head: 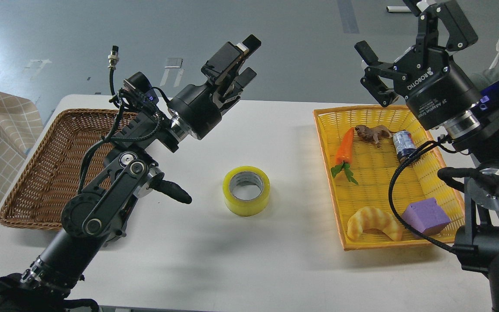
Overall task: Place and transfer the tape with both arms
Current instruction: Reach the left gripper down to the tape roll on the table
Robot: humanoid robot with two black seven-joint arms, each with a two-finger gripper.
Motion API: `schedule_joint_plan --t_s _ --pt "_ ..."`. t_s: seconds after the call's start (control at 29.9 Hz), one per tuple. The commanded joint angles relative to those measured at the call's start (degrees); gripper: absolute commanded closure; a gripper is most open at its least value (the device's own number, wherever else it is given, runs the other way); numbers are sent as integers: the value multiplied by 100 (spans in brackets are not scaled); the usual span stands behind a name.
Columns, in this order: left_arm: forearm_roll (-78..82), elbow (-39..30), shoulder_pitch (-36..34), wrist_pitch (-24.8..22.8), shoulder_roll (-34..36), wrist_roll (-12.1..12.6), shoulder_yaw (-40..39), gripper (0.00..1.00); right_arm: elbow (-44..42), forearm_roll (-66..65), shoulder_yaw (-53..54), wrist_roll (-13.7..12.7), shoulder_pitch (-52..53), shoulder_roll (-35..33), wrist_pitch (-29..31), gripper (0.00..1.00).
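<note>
The tape was seen lying flat mid-table — bare surface all round it, well apart from both baskets. The left gripper and right gripper were held raised, fingers spread, empty.

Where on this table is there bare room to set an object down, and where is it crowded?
Bare white table lies around the tape, between the brown wicker basket and the yellow tray, and along the near edge. The tray is crowded: carrot, animal figure, can, croissant, purple block.
</note>
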Motion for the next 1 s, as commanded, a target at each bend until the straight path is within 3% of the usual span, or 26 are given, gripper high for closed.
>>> schedule_joint_plan --t_s 0.0,0.23,0.64,0.8,0.87,0.97 --pt "634 119 -16 28 159 -5 184 2 5 7 0 0 6 0 0 0" --pt "2570 602 -121 186 380 -40 721 2 14 7 0 0 -3 0 0 0" --pt "2385 647 -86 433 528 3 993 2 58 16 18 0 15 0 0 0" --pt "4072 647 -42 1021 1047 47 1617 2 67 16 26 0 15 0 0 0" --pt "4345 647 2 1057 1222 178 1723 2 67 16 26 0 15 0 0 0" --pt "4390 656 20 1057 1495 626 1933 2 75 16 26 0 6 0 0 0"
